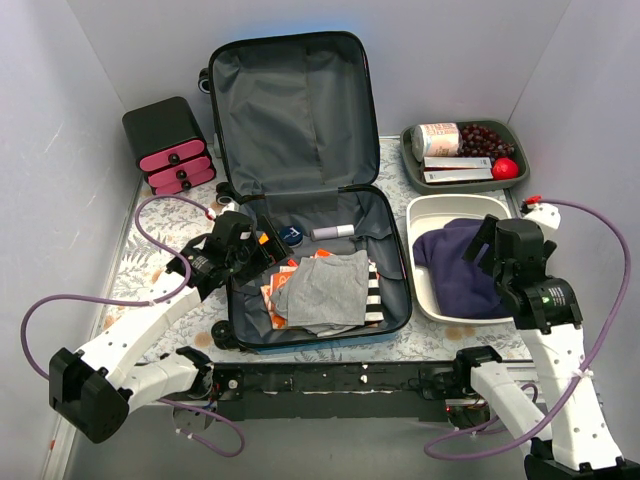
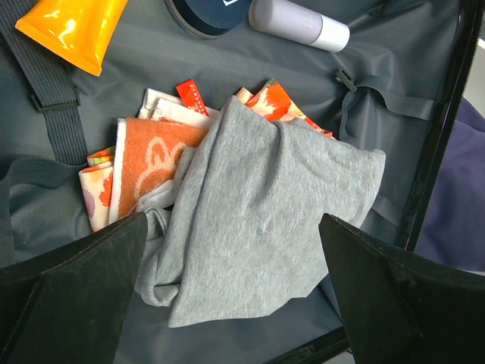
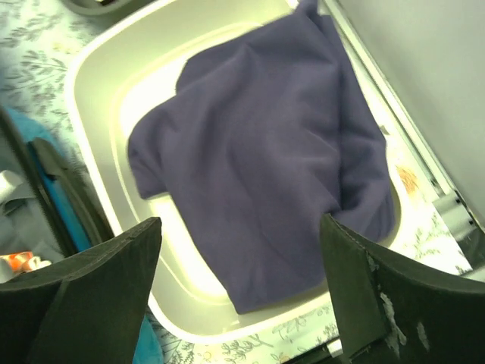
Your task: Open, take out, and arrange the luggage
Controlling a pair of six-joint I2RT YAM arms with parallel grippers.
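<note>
— Luggage (image 1: pixel 296 110): where is it?
— Lying open beneath my left gripper (image 2: pixel 235 303). Jaws spread wide, empty, over a grey shirt (image 2: pixel 258 220) on folded orange towels (image 2: pixel 155 163). An orange tube (image 2: pixel 72 26) lies ahead.
— And your right?
— My right gripper (image 3: pixel 242 296) is wide too, holding nothing, over a navy garment (image 3: pixel 258 167) in the white tub (image 3: pixel 87 80), with the luggage just to its left.

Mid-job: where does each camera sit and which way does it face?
Top external: above and behind, looking down at open luggage; left arm, right arm show.
Left wrist: above luggage, facing down at grey shirt; open left claw.
Right wrist: above white tub, facing down at navy garment; open right claw.
Shared: top and left wrist see grey shirt.
</note>
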